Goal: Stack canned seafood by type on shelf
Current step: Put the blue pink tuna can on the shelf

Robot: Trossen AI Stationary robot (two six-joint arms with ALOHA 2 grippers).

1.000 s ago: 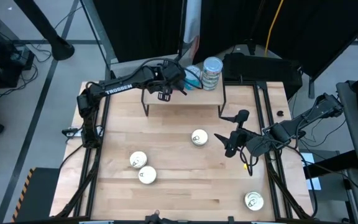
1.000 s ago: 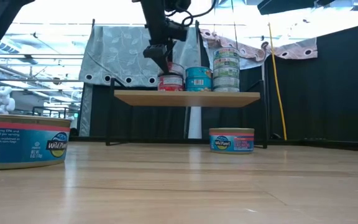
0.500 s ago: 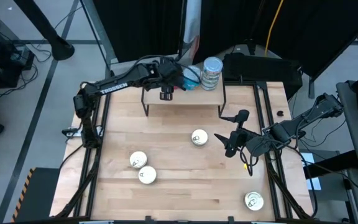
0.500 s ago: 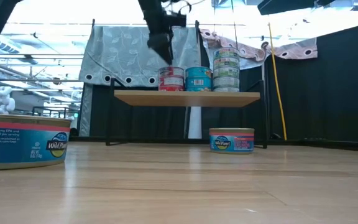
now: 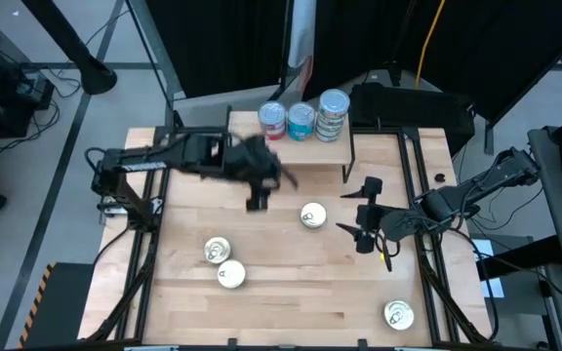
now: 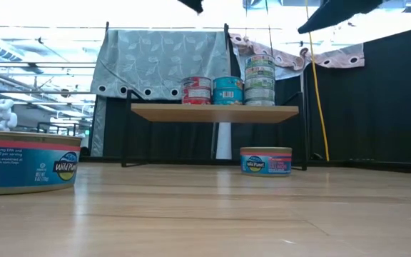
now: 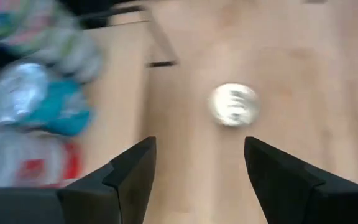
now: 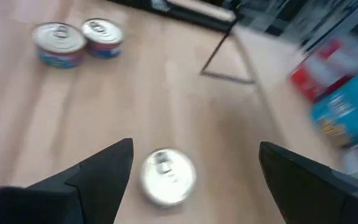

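Between picks: neither tool carries a tin, so you are at the reach-for-next-can step. Shelf (image 5: 305, 146) holds three stacks along its back edge: a red-sided stack (image 5: 273, 121), a teal-sided stack (image 5: 301, 120) beside it, and a taller green-labelled stack (image 5: 333, 114) at the far end. Left tool (image 5: 258, 200) hovers just in front of the shelf, fingers partly open and empty. Right tool (image 5: 364, 226) hangs beside the nearest loose tin (image 5: 312, 215), spread wide and also empty. Four tins are loose on the bench (image 5: 291, 292): that one in front of the shelf, a touching pair (image 5: 222, 263) well away, and one (image 5: 398, 314) at the far corner. Next move, in my judgement: drop onto the nearest tin, check its side colour, match it to a stack.
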